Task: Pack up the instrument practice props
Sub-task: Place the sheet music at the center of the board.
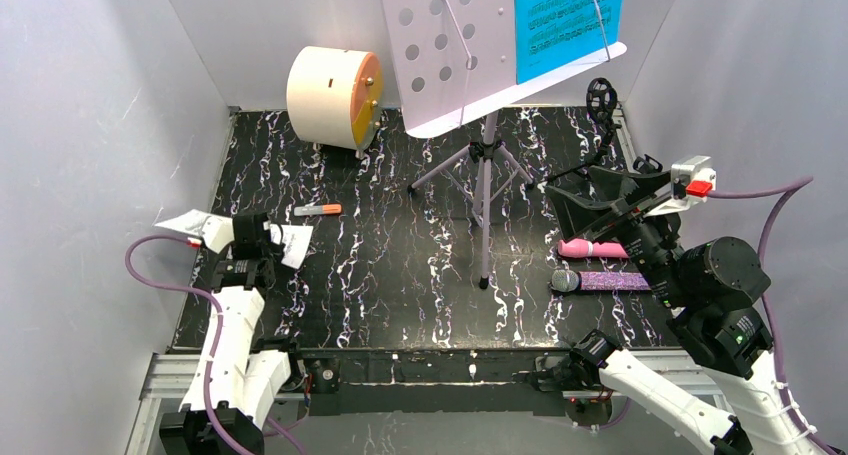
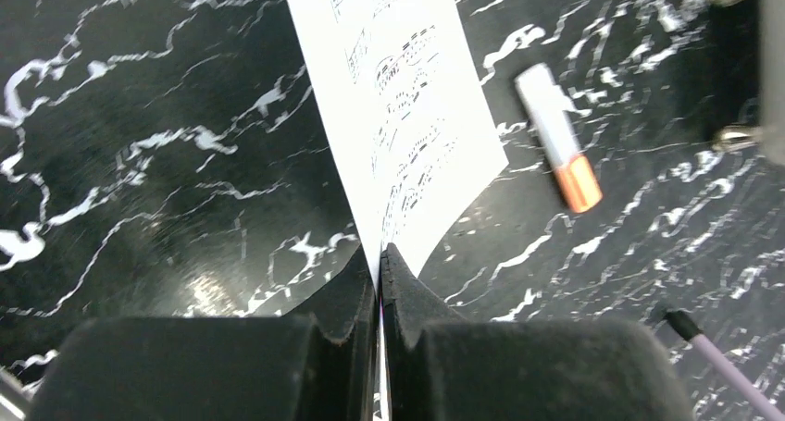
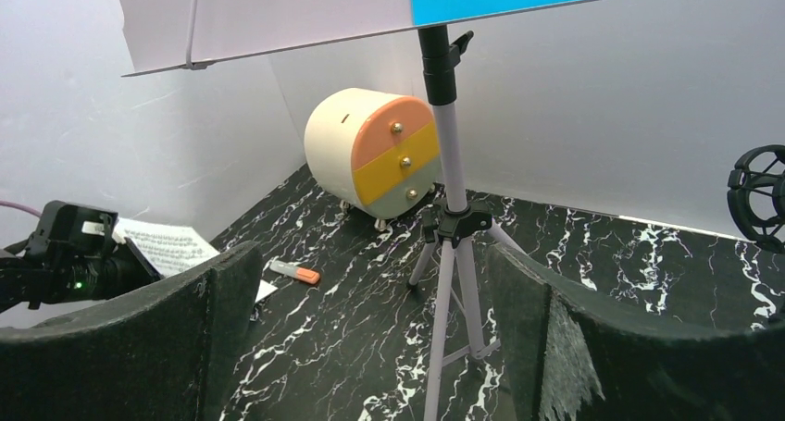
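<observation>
My left gripper (image 1: 256, 229) is shut on a white sheet-music page (image 2: 398, 116), which stands edge-up between the fingertips (image 2: 400, 287) over the table's left side. The lilac perforated music rack (image 1: 455, 45) stands on its tripod legs (image 1: 485, 175) at the back, with a blue sheet-music page (image 1: 565, 15) on it. A pink microphone (image 1: 590, 247) and a glittery purple microphone (image 1: 600, 280) lie at the right. My right gripper (image 1: 590, 200) hovers open above them, and the rack's pole (image 3: 444, 116) rises ahead of its fingers (image 3: 139, 347). A black mic tripod (image 1: 600, 105) stands back right.
A cream drum (image 1: 335, 95) with an orange face sits at the back left. A small orange marker (image 1: 318, 209) lies on the black marble mat (image 1: 400, 265) to the right of the held page. White walls close in the left, back and right sides.
</observation>
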`<action>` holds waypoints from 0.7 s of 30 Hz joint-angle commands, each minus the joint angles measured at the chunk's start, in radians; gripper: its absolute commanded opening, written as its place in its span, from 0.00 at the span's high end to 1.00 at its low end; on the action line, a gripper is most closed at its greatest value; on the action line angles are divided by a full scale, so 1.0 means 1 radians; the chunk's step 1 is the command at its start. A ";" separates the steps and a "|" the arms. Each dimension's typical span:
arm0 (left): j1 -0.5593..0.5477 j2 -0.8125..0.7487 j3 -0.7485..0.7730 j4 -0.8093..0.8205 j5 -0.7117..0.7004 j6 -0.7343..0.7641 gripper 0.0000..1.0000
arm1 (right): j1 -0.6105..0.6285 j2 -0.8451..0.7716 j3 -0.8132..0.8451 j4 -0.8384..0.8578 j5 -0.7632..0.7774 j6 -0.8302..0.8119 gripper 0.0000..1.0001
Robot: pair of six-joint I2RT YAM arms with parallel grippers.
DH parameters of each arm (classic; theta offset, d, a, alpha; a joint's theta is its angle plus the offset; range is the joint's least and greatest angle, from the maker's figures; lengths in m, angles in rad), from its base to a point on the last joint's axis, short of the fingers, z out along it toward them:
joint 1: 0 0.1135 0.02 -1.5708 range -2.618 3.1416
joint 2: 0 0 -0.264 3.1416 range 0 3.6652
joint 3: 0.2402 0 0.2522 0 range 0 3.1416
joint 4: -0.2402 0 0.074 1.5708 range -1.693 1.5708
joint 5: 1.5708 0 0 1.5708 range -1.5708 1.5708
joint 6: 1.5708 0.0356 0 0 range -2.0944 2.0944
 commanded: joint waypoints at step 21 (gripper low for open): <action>0.005 -0.095 -0.127 -0.319 -0.039 -0.233 0.92 | 0.000 0.030 -0.035 0.043 0.011 0.037 0.01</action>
